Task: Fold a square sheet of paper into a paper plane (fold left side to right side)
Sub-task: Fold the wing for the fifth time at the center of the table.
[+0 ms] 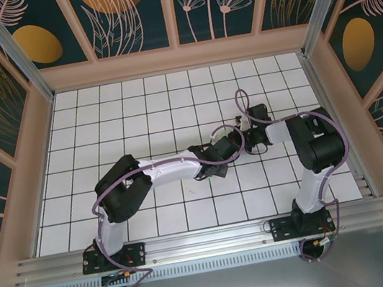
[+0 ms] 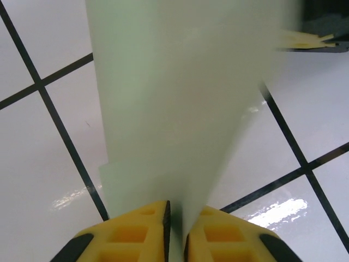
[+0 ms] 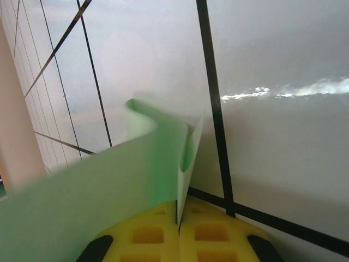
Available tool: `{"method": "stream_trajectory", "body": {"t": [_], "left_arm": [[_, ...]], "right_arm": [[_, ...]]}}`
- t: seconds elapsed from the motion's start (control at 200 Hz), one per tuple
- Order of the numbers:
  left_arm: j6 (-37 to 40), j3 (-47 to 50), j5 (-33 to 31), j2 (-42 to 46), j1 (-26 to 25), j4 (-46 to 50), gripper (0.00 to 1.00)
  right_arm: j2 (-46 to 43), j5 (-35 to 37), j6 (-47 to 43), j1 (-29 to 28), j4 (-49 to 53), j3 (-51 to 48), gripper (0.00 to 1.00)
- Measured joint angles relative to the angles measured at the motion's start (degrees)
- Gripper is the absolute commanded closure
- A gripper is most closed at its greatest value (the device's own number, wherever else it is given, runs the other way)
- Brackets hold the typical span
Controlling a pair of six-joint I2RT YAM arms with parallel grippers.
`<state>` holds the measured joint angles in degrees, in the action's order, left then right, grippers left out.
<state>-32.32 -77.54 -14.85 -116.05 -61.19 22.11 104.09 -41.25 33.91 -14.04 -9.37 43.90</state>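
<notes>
The sheet of paper [image 2: 180,98] is pale mint green, folded and narrowing toward my left gripper [image 2: 175,210]. That gripper's yellow fingers are closing on its near end. My right gripper [image 3: 178,204] is shut on a thin edge of the same paper [image 3: 109,191], which curls away to the left and stands up off the tiles. In the left wrist view, the right gripper's yellow fingers [image 2: 305,39] show at the paper's far corner. From above, the left gripper [image 1: 233,140] and right gripper [image 1: 251,138] meet mid-table, with the arms hiding most of the paper. I cannot tell whether it has a paper plane's dart shape.
The floor is white tiles with black grid lines [image 1: 170,103]. Dark patterned walls with pale wooden frames [image 1: 178,58] close it in at the back and sides. An aluminium rail [image 1: 207,239] carrying both arm bases runs along the near edge.
</notes>
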Motion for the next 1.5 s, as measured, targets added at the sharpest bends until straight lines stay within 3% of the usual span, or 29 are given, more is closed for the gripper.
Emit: {"method": "stream_trajectory", "body": {"t": [0.195,0.395,0.821,1.076,1.501], "left_arm": [[-0.1,2.1,3.2,0.6,0.7,-3.0,0.89],[-0.5,3.3,7.3,1.6,2.4,-5.6,0.90],[-2.3,6.0,14.5,2.0,5.1,-9.6,0.91],[-3.4,6.4,19.1,2.4,6.6,-12.2,0.91],[-4.5,6.8,22.6,2.4,7.3,-14.6,0.91]], "right_arm": [[-0.1,-0.5,-1.2,0.1,0.2,0.0,0.84],[-2.5,0.4,-2.6,1.2,1.6,-0.6,0.65],[-16.5,5.9,-5.4,6.1,7.5,-6.6,0.43],[-18.7,1.1,-5.2,5.6,5.2,-9.2,0.44],[-13.4,-2.2,-3.6,2.5,0.5,-9.2,0.45]]}}
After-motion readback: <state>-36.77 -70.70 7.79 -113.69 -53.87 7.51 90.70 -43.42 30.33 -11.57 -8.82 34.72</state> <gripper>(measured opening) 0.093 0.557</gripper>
